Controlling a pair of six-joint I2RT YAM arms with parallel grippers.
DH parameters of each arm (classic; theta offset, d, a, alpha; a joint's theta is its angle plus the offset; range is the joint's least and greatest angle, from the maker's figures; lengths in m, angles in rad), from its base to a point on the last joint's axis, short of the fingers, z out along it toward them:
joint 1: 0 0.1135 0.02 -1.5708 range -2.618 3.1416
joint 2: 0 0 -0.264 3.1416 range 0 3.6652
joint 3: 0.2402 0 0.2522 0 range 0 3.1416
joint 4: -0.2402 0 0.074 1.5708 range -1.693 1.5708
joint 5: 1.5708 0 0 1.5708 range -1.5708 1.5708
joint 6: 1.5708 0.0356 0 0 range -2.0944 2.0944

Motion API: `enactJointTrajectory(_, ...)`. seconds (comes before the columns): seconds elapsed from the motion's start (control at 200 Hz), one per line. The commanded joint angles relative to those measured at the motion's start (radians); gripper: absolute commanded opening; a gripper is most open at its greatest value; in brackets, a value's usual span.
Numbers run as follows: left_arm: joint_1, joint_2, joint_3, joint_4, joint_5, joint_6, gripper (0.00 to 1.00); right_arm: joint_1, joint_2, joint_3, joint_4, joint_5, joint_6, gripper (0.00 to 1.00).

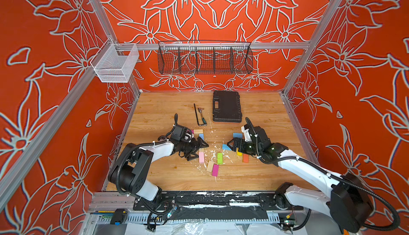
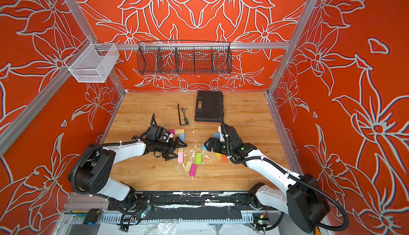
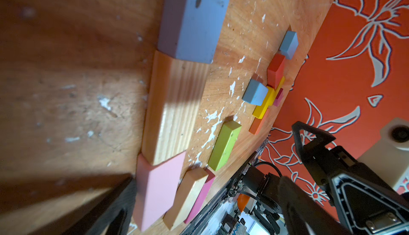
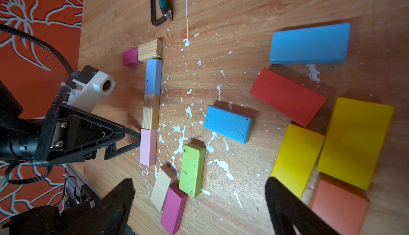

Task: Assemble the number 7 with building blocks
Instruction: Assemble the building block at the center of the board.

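Arms first: how are they posed?

— Both reach in from the near edge, elbows bent, wrists low over the scuffed wooden tabletop (image 1: 166, 178). The left gripper (image 1: 198, 150) points toward the table's middle, jaws spread wide, holding nothing; one black triangular fingertip (image 4: 137, 136) is just beside the pale pink flat block (image 4: 147, 147). The right gripper (image 1: 230, 146) gapes just as empty above the loose blocks (image 4: 228, 123).

And the number 7 (image 4: 151, 103)?

— Flat on the left arm's side of the middle: a magenta block (image 4: 130, 57) and a striped plain-wood block (image 4: 150, 50) across the top, then a dusty blue block (image 4: 153, 76), another plain-wood block (image 4: 151, 116) and the pink one running down, end to end.

Anything hidden?

— In both top views the left gripper covers part of the stem, and the right arm covers the red block (image 4: 287, 96) and most of the yellow blocks (image 4: 354, 143). Whether the fingertip touches the pink block, I cannot tell.

Surfaces?

— Matte painted bricks with sharp edges; white flecks (image 4: 181, 134) scattered on the grain. A ribbed black plastic case (image 1: 226, 106) lies at the back.
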Motion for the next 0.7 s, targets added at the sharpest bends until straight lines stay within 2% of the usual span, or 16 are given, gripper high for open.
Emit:
enactJointTrajectory(0.0, -0.005, 0.021, 0.003, -0.027, -0.017, 0.024, 0.98, -0.007, 0.010, -0.011, 0.015, -0.010, 0.016, 0.95)
enactJointTrajectory(0.245, -0.005, 0.028, 0.004, -0.032, -0.017, 0.028, 0.98, -0.008, 0.030, -0.006, 0.016, -0.018, 0.017, 0.95)
enactJointTrajectory(0.39, -0.004, 0.000, 0.005, -0.072, -0.029, 0.045, 0.98, -0.007, 0.068, 0.051, -0.097, 0.017, -0.011, 0.92)
enactJointTrajectory(0.596, 0.010, -0.134, 0.058, -0.250, -0.096, 0.127, 0.98, -0.004, 0.209, 0.209, -0.278, 0.019, -0.109, 0.83)
enactJointTrajectory(0.696, 0.034, -0.210, 0.129, -0.383, -0.121, 0.204, 0.98, 0.009, 0.300, 0.296, -0.364, 0.026, -0.164, 0.79)
